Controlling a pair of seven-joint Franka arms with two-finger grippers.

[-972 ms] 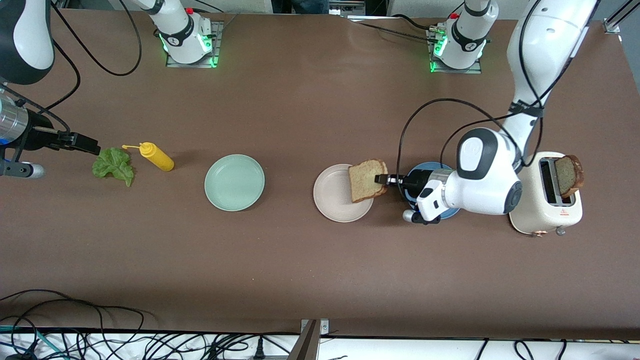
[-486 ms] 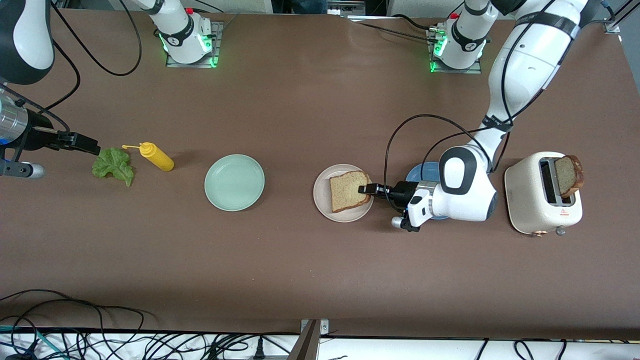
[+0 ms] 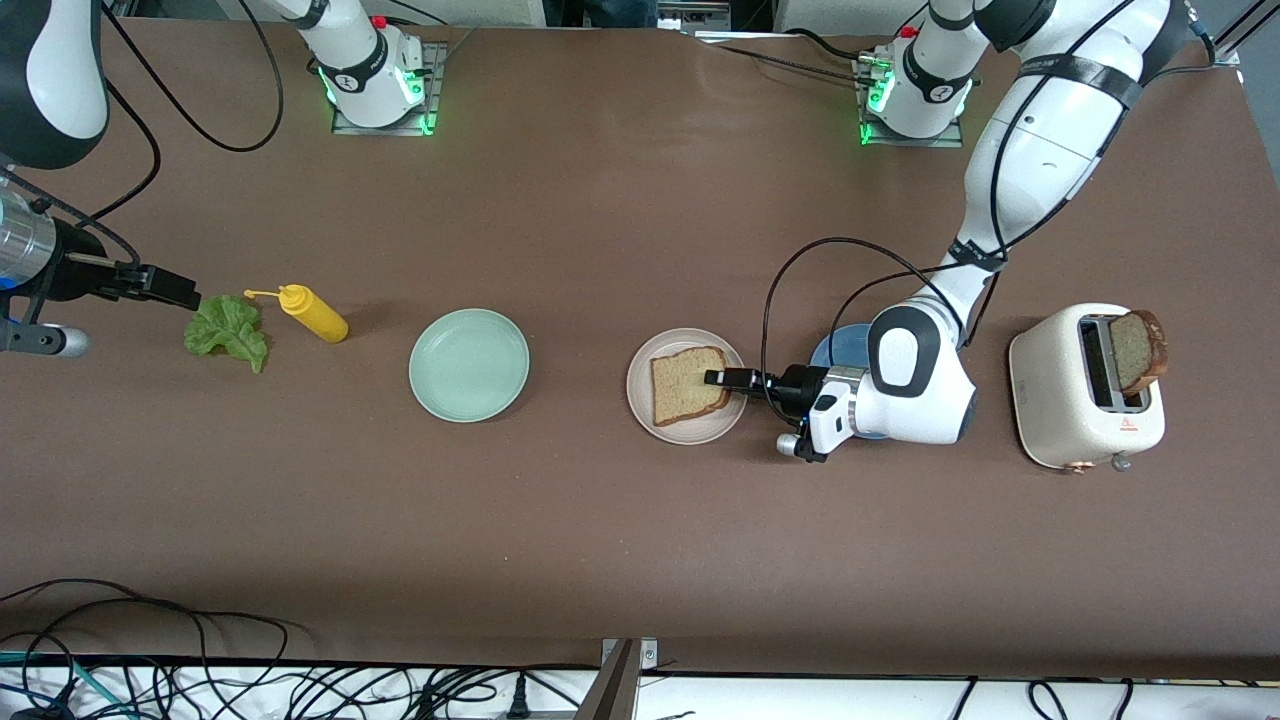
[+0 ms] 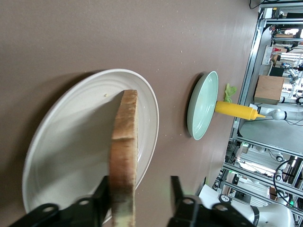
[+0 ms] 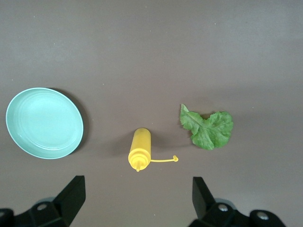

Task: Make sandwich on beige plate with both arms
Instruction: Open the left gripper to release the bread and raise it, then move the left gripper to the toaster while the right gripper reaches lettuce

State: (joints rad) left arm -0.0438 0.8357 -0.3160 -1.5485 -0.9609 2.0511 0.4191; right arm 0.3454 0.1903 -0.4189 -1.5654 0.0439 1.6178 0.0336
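Front view: the left hand [image 3: 712, 378] sits low at the round cream-beige plate [image 3: 640, 384], its fingers at the edge of a square brown-crusted bread slice [image 3: 687, 384] still tilted up off the plate, to be the sandwich base. The right hand [image 3: 190, 297] hangs over the ruffled green lettuce leaf [image 3: 228, 329].

Left wrist view: jaws parted; one finger touches the slice, a gap on the other, so release looks underway.

Right wrist view: fingers spread wide, empty; tips cut off.
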